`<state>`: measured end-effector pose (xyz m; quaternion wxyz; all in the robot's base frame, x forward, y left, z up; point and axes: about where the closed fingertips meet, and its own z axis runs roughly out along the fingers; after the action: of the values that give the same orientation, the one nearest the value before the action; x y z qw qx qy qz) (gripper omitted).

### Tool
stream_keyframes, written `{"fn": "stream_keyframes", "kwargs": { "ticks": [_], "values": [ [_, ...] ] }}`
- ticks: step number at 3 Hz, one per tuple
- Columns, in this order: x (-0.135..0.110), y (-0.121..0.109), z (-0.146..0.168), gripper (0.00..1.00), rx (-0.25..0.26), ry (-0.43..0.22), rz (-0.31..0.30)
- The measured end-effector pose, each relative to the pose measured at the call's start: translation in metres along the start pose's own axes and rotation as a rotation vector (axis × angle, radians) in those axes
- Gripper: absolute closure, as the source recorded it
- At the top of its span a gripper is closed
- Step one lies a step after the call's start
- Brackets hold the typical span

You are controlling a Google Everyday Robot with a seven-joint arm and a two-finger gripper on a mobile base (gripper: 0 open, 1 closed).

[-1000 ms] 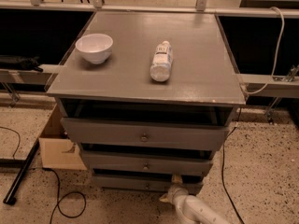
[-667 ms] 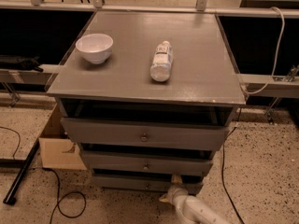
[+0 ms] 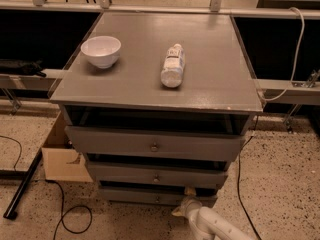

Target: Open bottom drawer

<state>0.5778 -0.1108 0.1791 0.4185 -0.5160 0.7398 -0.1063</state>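
A grey cabinet has three drawers stacked under its top. The bottom drawer (image 3: 135, 196) is the slimmest front, lowest of the three, with a small round knob (image 3: 158, 199) at its centre. It stands slightly out from the cabinet. My gripper (image 3: 186, 200) is at the bottom of the camera view, on a white arm coming up from the lower edge. It sits against the right part of the bottom drawer's front, to the right of the knob.
A white bowl (image 3: 101, 51) and a plastic bottle lying on its side (image 3: 173, 66) rest on the cabinet top (image 3: 210, 69). A cardboard box (image 3: 60, 156) stands left of the cabinet. Black cables (image 3: 65, 219) and a black pole (image 3: 22, 189) lie on the speckled floor.
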Motion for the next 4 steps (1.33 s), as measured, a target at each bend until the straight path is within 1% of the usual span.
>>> {"fn": "stream_keyframes", "kwargs": {
  "ticks": [1, 2, 4],
  "values": [
    [-0.004, -0.0079, 0.0176, 0.0, -0.005, 0.045, -0.021],
    [-0.004, -0.0079, 0.0176, 0.0, -0.005, 0.045, -0.021],
    [-0.004, -0.0079, 0.0176, 0.46, -0.005, 0.045, -0.021]
  ]
}}
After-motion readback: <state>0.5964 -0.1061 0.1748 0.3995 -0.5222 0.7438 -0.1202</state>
